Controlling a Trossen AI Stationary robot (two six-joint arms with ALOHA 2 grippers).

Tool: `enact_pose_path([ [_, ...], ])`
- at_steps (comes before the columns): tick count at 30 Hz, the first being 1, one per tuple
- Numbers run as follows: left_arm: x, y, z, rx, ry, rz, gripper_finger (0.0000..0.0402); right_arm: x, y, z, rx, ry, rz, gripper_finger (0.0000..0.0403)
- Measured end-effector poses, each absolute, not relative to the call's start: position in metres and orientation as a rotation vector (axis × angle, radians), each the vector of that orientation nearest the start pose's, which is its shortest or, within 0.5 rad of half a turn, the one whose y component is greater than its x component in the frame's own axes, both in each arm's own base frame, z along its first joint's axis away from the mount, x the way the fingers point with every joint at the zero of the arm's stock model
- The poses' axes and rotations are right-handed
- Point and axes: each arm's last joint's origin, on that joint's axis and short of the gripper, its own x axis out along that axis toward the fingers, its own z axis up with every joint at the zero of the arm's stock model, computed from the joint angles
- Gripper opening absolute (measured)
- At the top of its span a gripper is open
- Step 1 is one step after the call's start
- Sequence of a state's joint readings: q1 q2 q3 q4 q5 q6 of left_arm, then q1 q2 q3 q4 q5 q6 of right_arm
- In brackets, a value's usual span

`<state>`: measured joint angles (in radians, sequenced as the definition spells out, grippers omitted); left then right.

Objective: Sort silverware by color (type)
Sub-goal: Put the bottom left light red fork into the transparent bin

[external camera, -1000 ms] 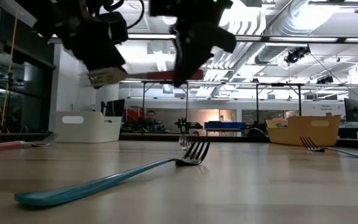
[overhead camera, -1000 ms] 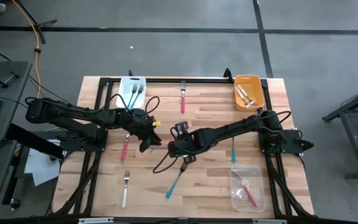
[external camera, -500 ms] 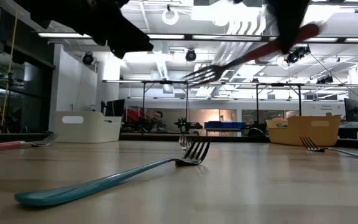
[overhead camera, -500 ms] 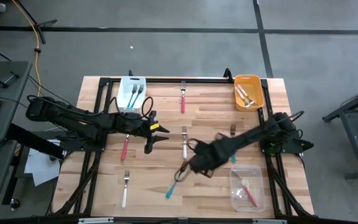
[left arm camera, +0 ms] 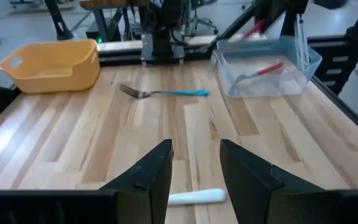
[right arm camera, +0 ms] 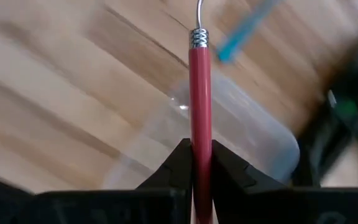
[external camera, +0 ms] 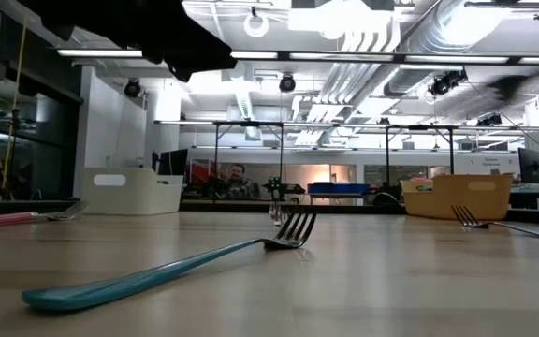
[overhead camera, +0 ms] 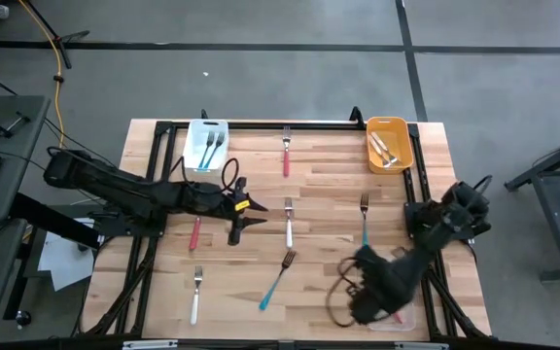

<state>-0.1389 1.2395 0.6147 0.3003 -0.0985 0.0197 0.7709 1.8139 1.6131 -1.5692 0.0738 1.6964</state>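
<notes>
The right gripper (right arm camera: 196, 163) has its jaws pinching the red-handled fork (right arm camera: 199, 99); the handle runs straight out between the two fingers, with the metal neck at its far end. In the high view the right gripper (overhead camera: 372, 297) hangs over the clear bin (overhead camera: 403, 313) at the near right corner of the table (overhead camera: 329, 175). The right wrist view shows the clear bin (right arm camera: 253, 134) directly beyond the held fork. One red-handled fork (left arm camera: 261, 71) already lies inside this bin.

The left gripper (overhead camera: 244, 212) sits over the middle-left of the table with its jaws spread and nothing between them. A white-handled fork (overhead camera: 288, 222) lies just to its right; the end of its handle (left arm camera: 194, 196) shows on the table between the spread fingers.

Remaining forks on the table:
- teal fork (overhead camera: 277, 279), near the front centre
- teal fork (overhead camera: 364, 222), right of centre
- red fork (overhead camera: 286, 150), at the far edge
- red fork (overhead camera: 195, 233), beside the left arm
- white fork (overhead camera: 196, 295), front left

The white bin (overhead camera: 205, 144) holds teal-handled forks. The orange bin (overhead camera: 389, 143) holds forks whose handle colour cannot be told
</notes>
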Motion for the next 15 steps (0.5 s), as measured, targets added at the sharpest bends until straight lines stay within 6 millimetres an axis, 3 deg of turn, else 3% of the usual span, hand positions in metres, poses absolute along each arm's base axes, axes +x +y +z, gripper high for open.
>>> enact_pose_path([
  [9,0.263,-0.047,0.215,0.049,0.359,-0.067,0.0129,0.142,0.258,0.264,0.855,1.327,-0.954,0.0026],
  [11,0.264,-0.051,0.214,0.056,0.353,-0.064,0.0129,0.134,0.267,0.259,0.887,1.367,-0.906,0.0026],
  [15,0.263,-0.059,0.214,0.065,0.341,-0.062,0.0129,0.142,0.266,0.238,0.906,1.335,-0.888,0.0026],
])
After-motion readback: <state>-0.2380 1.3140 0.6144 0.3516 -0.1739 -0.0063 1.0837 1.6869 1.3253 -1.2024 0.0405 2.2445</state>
